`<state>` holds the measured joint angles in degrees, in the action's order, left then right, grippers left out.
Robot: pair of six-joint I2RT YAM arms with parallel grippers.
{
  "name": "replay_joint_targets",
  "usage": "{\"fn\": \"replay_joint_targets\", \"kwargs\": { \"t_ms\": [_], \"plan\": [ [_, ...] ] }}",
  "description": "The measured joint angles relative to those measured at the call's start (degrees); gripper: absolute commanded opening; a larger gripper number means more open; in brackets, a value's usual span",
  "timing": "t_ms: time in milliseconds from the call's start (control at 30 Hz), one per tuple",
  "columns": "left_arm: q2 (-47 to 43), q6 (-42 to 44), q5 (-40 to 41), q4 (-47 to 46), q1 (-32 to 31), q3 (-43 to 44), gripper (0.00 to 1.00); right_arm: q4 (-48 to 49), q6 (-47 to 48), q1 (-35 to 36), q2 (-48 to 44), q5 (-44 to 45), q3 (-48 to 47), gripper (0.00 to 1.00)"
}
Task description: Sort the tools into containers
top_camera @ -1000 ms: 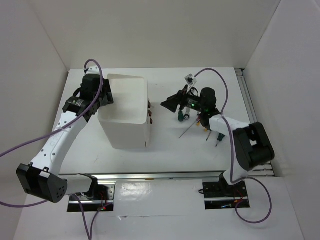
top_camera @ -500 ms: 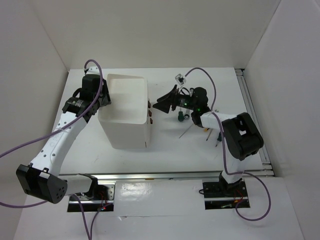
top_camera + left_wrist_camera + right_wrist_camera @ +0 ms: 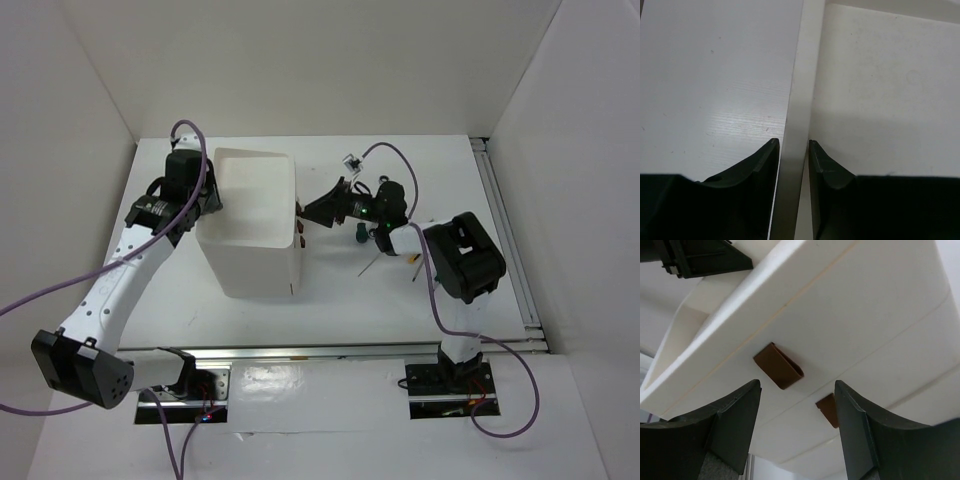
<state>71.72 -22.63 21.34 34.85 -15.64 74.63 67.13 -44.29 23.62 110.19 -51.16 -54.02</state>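
Right gripper [image 3: 797,383] — fingers spread — faces a reddish-brown handle [image 3: 778,366] on the white box [image 3: 865,315]; left gripper [image 3: 791,143] clamps its wall.

Upright white box [image 3: 250,235], brown drawer handles [image 3: 778,366] facing tools [image 3: 358,237] scattered beside it

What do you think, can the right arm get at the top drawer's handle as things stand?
Probably yes: the open right gripper faces the top drawer's handle, with nothing between them.
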Motion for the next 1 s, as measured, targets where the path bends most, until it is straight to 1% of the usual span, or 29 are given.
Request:
{"fn": "replay_joint_targets", "kwargs": {
  "t_ms": [33, 67, 100, 167, 200, 267, 300, 333, 367, 567, 700, 733, 1000],
  "plan": [
    [0.0, 0.0, 0.0, 0.1, -0.1, 0.0, 0.39, 0.6, -0.3, 0.2, 0.0, -0.1, -0.2, 0.68],
    [-0.1, 0.1, 0.0, 0.2, -0.2, 0.0, 0.33, 1.1, -0.6, 0.4, 0.0, -0.2, -0.4, 0.68],
    [-0.2, 0.3, 0.3, 0.3, -0.2, 0.0, 0.33, 1.5, -0.9, 0.6, 0.0, -0.3, -0.7, 0.68],
    [-0.3, 1.2, -0.2, 0.4, -0.2, 0.0, 0.28, 2.5, -1.3, 1.0, 0.0, -0.3, -1.3, 0.68],
    [-0.3, 1.6, -0.2, 0.4, -0.2, 0.0, 0.28, 2.9, -1.4, 1.2, 0.2, -0.4, -1.6, 0.68],
    [-0.3, 1.7, -0.3, 0.4, -0.2, -0.1, 0.23, 3.6, -1.8, 1.4, 0.7, -0.6, -2.1, 0.68],
    [-0.4, 1.7, -0.2, 0.3, -0.2, -0.2, 0.23, 3.7, -2.0, 1.4, 0.9, -0.6, -2.2, 0.68],
    [-0.4, 1.8, -0.2, 0.2, -0.2, -0.2, 0.16, 4.0, -2.2, 1.4, 1.1, -0.5, -2.2, 0.68],
    [-0.5, 1.8, -0.2, 0.2, -0.2, -0.3, 0.15, 4.2, -2.4, 1.4, 1.4, -0.6, -2.3, 0.68],
    [-0.7, 1.9, -0.2, 0.0, -0.2, -0.5, 0.15, 5.3, -4.0, 1.4, 2.9, -0.6, -2.4, 0.68],
    [-0.7, 1.9, 0.2, 0.1, -0.3, -0.5, 0.07, 5.7, -5.6, 1.4, 3.4, -0.6, -2.4, 0.68],
    [-0.7, 1.9, 0.3, 0.1, -0.4, -0.5, 0.0, 5.8, -5.9, 1.4, 3.5, -0.6, -2.4, 0.68],
    [-1.4, 3.1, 1.1, -1.1, -0.9, -1.6, 0.0, 5.8, -7.9, 1.4, 3.8, -0.7, -2.4, 0.68]
  ]
}}
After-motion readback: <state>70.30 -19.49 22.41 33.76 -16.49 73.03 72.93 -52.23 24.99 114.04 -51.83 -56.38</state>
